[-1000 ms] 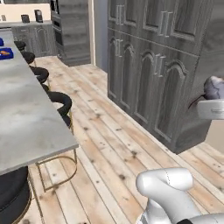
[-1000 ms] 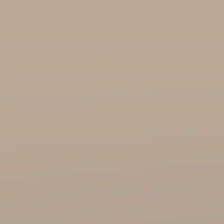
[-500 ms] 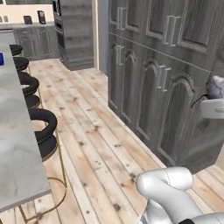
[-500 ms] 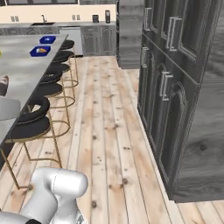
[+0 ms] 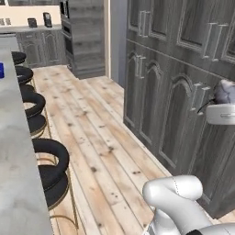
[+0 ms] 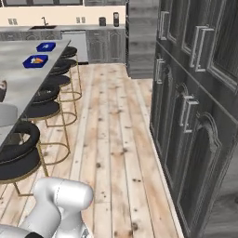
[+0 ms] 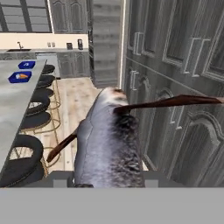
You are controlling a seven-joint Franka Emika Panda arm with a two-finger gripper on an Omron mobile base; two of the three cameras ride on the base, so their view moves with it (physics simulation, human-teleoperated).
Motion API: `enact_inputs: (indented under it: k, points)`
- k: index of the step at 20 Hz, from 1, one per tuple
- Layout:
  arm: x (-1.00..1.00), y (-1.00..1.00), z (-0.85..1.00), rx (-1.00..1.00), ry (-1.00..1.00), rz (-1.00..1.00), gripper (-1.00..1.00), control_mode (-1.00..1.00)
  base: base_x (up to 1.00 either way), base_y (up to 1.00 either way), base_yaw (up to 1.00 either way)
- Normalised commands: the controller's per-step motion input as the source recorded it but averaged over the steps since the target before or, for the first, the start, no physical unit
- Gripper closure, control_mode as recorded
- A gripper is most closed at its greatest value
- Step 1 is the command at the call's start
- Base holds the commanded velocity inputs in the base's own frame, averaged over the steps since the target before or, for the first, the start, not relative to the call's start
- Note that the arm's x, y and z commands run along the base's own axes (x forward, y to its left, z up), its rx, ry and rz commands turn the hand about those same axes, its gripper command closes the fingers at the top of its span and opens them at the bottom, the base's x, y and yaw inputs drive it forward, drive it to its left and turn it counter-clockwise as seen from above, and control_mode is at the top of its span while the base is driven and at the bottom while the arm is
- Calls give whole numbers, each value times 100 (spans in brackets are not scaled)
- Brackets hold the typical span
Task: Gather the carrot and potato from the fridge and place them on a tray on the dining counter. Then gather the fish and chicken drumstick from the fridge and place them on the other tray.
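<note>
A grey fish (image 7: pixel 109 144) with thin reddish-brown fins fills the middle of the hand view, and my gripper (image 7: pixel 109 183) is shut on it. In the left base view the fish (image 5: pixel 225 91) pokes up from my gripper (image 5: pixel 221 109) at the right edge, in front of the dark cabinet doors. The dining counter (image 6: pixel 18 76) runs along the left. Two blue trays stand far down it: the nearer tray (image 6: pixel 30 63) carries something orange, likely the carrot (image 6: pixel 39 59); the other tray (image 6: pixel 45 47) lies beyond. Potato, chicken drumstick and fridge are out of view.
Black round stools (image 6: pixel 19 151) on brass legs line the counter's side. Tall dark panelled cabinets (image 6: pixel 195 93) form the right wall. A wooden floor aisle (image 6: pixel 111 130) runs between them toward the back counter with a sink (image 6: pixel 44 27).
The whole picture has shifted as the base turned: the counter slid left and the cabinets came closer. The fish stays held in the gripper.
</note>
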Motion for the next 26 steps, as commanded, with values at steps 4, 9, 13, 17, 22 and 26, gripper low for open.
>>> enact_inputs:
  k: [4,9,13,17,22,26]
  points:
    - [0,0,0,0,0,0,100,100,100,-40,18]
    - [0,0,0,0,0,0,100,100,100,-31,18]
    - [0,0,0,0,0,0,100,100,100,-4,11]
    - [0,0,0,0,0,0,100,100,100,0,10]
    - [0,0,0,0,0,0,100,100,100,-16,14]
    - [0,0,0,0,0,0,100,100,100,-23,15]
